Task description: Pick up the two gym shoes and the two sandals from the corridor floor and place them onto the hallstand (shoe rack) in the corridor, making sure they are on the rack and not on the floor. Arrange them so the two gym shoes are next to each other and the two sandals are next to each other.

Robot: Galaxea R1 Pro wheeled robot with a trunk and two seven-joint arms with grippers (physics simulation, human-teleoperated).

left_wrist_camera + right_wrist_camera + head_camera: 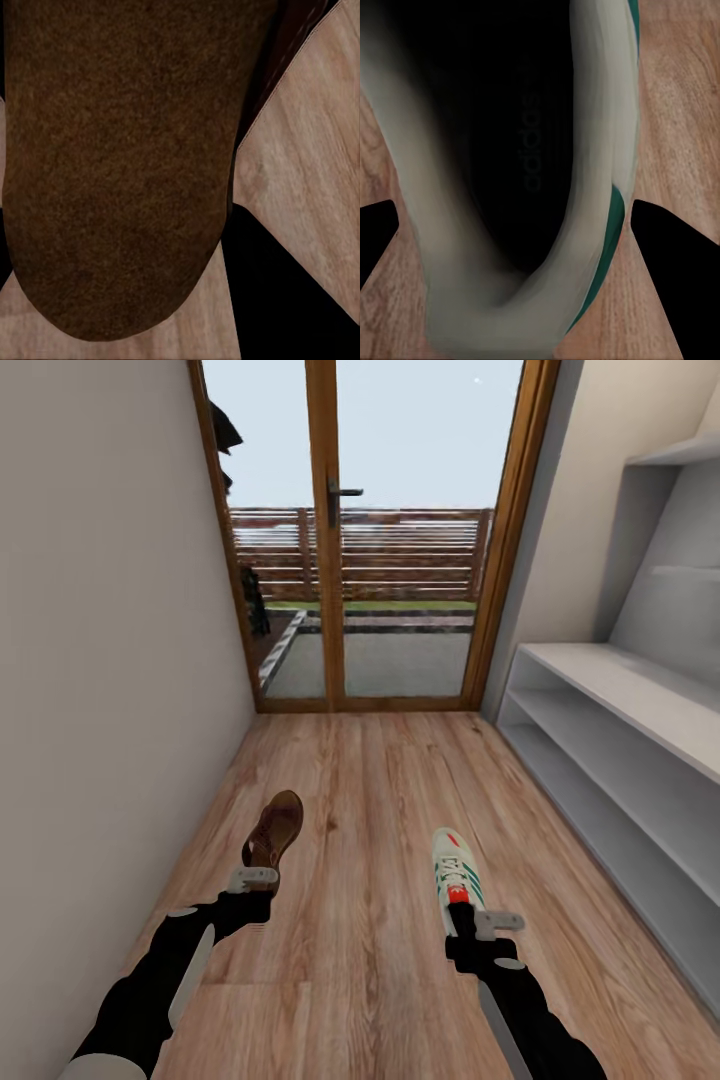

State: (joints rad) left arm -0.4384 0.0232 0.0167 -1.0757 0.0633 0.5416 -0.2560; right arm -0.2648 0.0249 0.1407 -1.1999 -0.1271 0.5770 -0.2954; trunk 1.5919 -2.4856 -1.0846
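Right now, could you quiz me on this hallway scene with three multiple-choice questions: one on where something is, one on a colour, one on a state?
1. Where is the shoe rack?
A. along the right wall
B. along the left wall
C. outside the door

2. What colour are the stripes of the gym shoe?
A. blue
B. green
C. black

3. The rack's shelves are:
A. full of shoes
B. bare
C. covered by a cloth

Answers: 1 A, it lines the right wall. 2 B, green stripes on white. 3 B, no shoes lie on the visible shelves.
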